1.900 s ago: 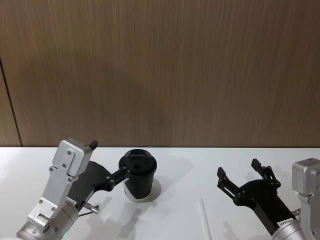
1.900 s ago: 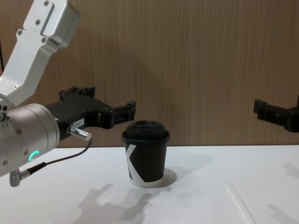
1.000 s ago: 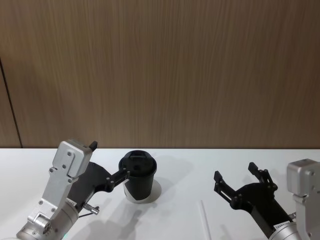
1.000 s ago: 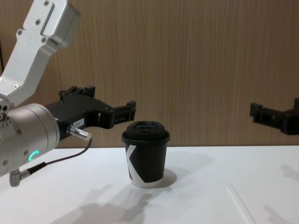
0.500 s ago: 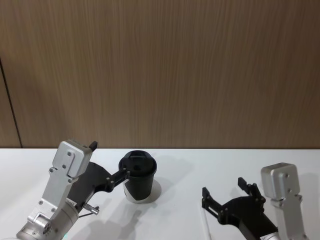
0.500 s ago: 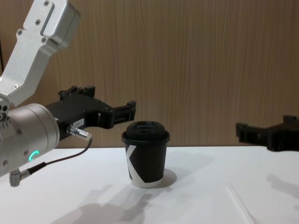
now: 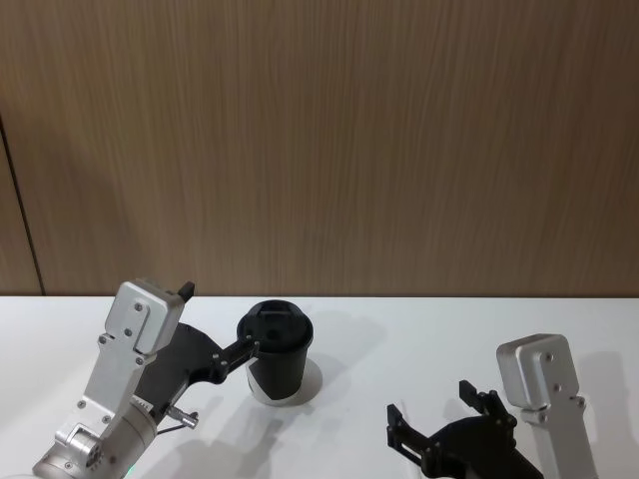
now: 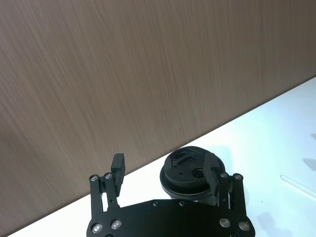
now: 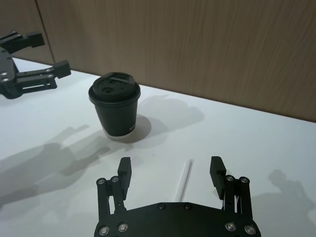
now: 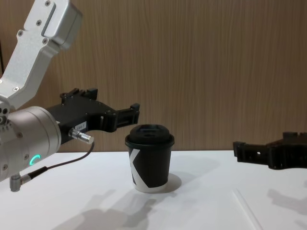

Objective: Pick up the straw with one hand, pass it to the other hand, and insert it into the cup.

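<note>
Straw (image 9: 184, 180) lies on the tabletop (image 9: 276, 143) under the wide-open right end effector (image 9: 171, 163); a skewed pinch could roll it away. Left end effector (image 8: 164, 164) hovers open near the cup (image 9: 114, 106).

Nothing legible anywhere. Closest candidate: white angular mark (image 10: 135, 168) on the cup (image 10: 152, 165), on the wall's left side. It looks like part of a K, but I can't confirm it as a letter. The lid (image 8: 190, 168) has moulded marks on top, unreadable. There's a white tag (image 10: 79, 125) on the body of the left gripper (image 10: 133, 115), left of the cup and above lid height; its print is too small to read. Green ring light (image 10: 33, 160) on the left arm (image 10: 29, 139), farther left of the cup, carries no characters.
</note>
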`<state>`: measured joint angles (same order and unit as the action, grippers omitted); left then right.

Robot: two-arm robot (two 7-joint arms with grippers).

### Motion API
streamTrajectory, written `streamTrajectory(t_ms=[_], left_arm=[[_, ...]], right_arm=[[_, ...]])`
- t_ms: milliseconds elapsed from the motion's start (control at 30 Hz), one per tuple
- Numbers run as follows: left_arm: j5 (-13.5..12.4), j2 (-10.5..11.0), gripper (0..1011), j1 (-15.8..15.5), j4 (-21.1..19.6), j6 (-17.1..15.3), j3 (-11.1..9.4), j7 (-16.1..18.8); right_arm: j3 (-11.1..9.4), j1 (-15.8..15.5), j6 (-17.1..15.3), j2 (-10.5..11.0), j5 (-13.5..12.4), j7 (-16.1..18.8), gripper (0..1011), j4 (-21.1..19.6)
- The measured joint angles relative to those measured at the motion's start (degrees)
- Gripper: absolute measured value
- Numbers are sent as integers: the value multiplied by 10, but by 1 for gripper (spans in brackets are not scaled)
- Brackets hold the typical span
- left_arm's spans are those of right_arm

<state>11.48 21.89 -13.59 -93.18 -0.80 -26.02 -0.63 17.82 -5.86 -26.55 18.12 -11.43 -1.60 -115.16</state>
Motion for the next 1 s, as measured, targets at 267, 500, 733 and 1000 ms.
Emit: streamTrajectory(t_ms=[267,500,733,1000], left_arm=[[0,0,1003,0,0,0,0,0],[0,0,1003,0,0,0,0,0],[0,0,1003,0,0,0,0,0],[0,0,1003,0,0,0,0,0]], right_arm=[[-9,-7,-28,13,-19,33,1001,-23],[-19,-9,-47,23,-39,63,1001,-34],[-25,-8,-66,26,-56,86,1001,-36],[-19,-3,-81,30,-54,96,1001,-27]])
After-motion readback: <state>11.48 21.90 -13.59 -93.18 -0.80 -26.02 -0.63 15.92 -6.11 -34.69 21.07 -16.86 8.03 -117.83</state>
